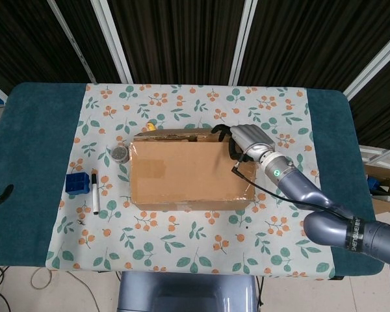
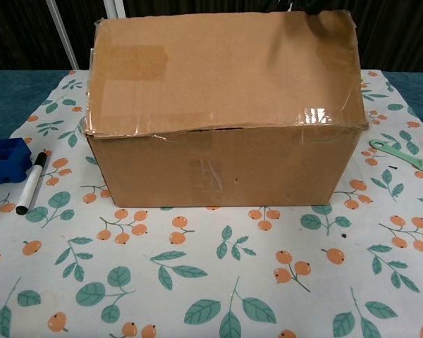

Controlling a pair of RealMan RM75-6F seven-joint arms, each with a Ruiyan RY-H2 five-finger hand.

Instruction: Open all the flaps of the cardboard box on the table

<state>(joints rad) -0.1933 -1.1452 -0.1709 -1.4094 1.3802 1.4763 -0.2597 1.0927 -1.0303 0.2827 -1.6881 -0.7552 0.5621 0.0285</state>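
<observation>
The brown cardboard box (image 1: 188,172) stands mid-table on the flowered cloth. In the chest view its front wall (image 2: 225,165) faces me, and the large near flap (image 2: 218,70) is tilted up at its far edge. My right hand (image 1: 244,140) hooks its fingers (image 2: 314,8) over that flap's far right corner and holds it up. A narrow far flap (image 1: 175,135) still lies flat behind it. Two dark fingertips (image 1: 3,195) of my left hand show at the left edge, apart and holding nothing.
Left of the box lie a blue block (image 1: 76,183), a black marker (image 1: 95,193) and a small round jar (image 1: 119,153). A yellow object (image 1: 151,125) peeks out behind the box. A green brush (image 2: 405,155) lies to the right.
</observation>
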